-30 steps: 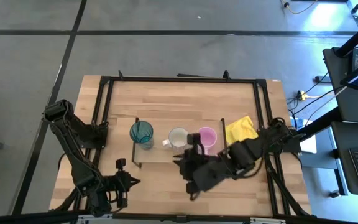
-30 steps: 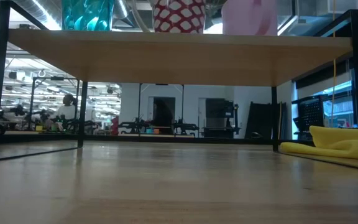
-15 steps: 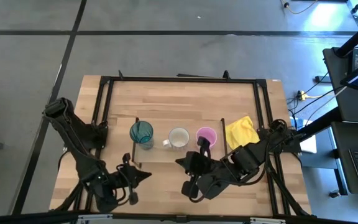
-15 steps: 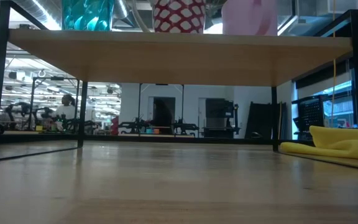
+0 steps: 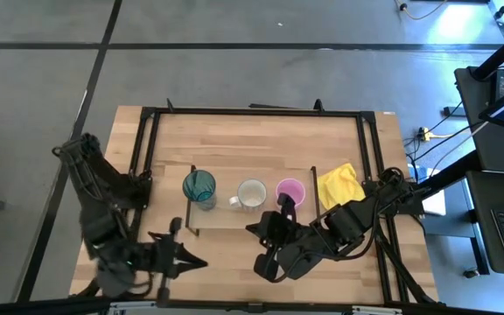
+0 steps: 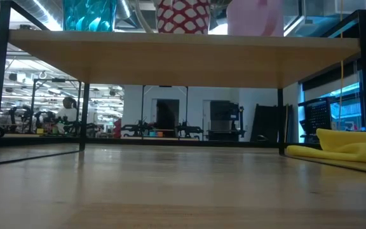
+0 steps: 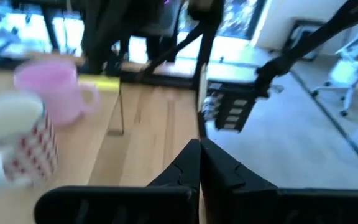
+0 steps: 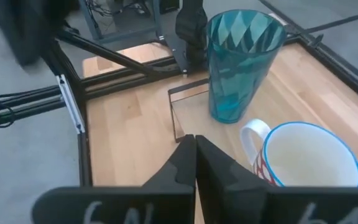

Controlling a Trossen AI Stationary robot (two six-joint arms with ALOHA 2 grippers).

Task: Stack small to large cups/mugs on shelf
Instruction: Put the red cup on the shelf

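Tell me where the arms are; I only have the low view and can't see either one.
Observer: The right gripper is raised in front of the shelf, its fingers shut on nothing.
Operator: And the left one?
Observer: The left gripper is near the table's left front corner, also shut and empty.
Operator: Is anything nested inside the cups?
Observer: No. The teal tumbler, white mug and pink mug are each empty and stand apart.

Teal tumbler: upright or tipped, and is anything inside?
Upright on the shelf. The high view looks straight into the tumbler's open mouth; right wrist view shows it standing, apparently empty.
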